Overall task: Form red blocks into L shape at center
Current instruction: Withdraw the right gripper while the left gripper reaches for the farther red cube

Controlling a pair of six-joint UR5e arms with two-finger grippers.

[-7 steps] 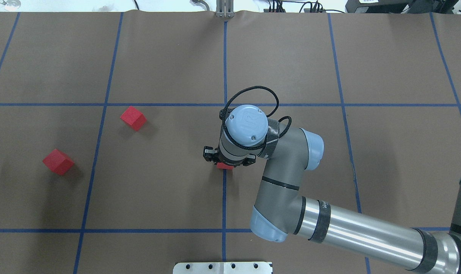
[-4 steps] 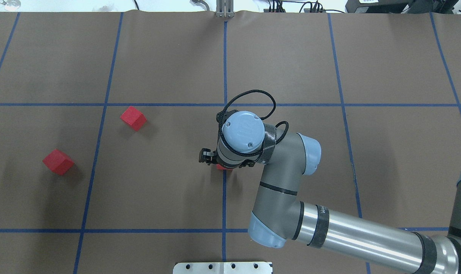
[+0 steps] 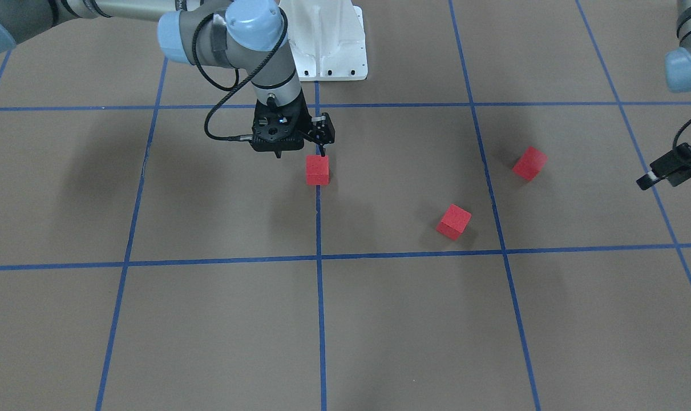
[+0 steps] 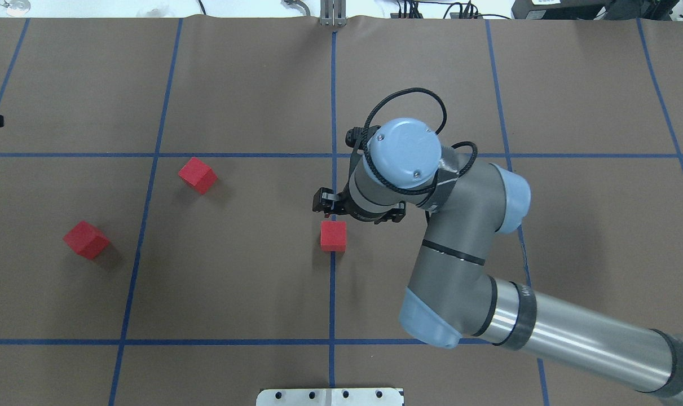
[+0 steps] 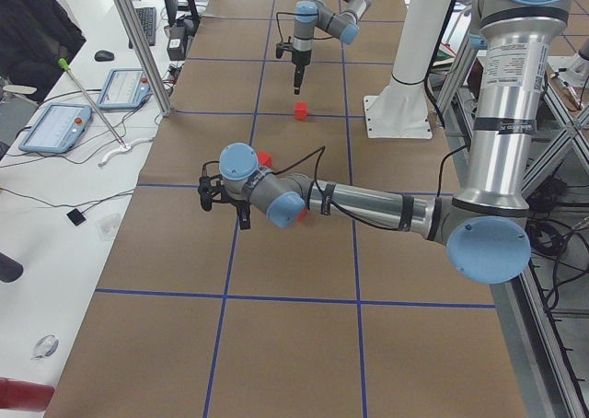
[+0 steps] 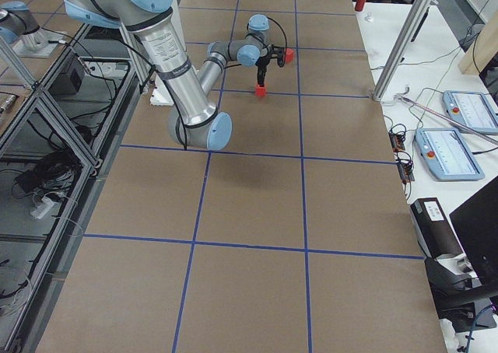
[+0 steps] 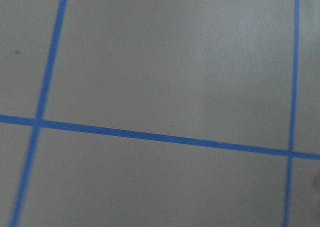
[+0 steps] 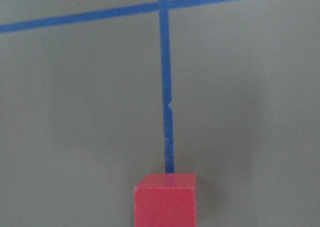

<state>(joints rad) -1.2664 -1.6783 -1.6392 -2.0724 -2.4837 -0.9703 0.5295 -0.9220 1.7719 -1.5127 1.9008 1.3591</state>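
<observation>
Three red blocks lie on the brown table. One [image 4: 333, 235] sits on the central blue line; it also shows in the front view [image 3: 317, 170] and at the bottom of the right wrist view [image 8: 165, 199]. My right gripper [image 3: 299, 152] hangs open and empty just above it, on its far side, not touching it. The second block [image 4: 197, 175] lies to the left, and the third [image 4: 86, 239] further left. My left gripper [image 3: 650, 180] hovers at the table's left edge, far from all blocks; its jaws look open and empty.
Blue tape lines [image 4: 333, 101] divide the table into large squares. The robot's white base plate [image 4: 330, 396] sits at the near edge. Tablets are beside the table's far side.
My right gripper has let go of the central block, risen and drawn back toward the far side; the block now stands free. My left gripper has come into view at the left edge.
</observation>
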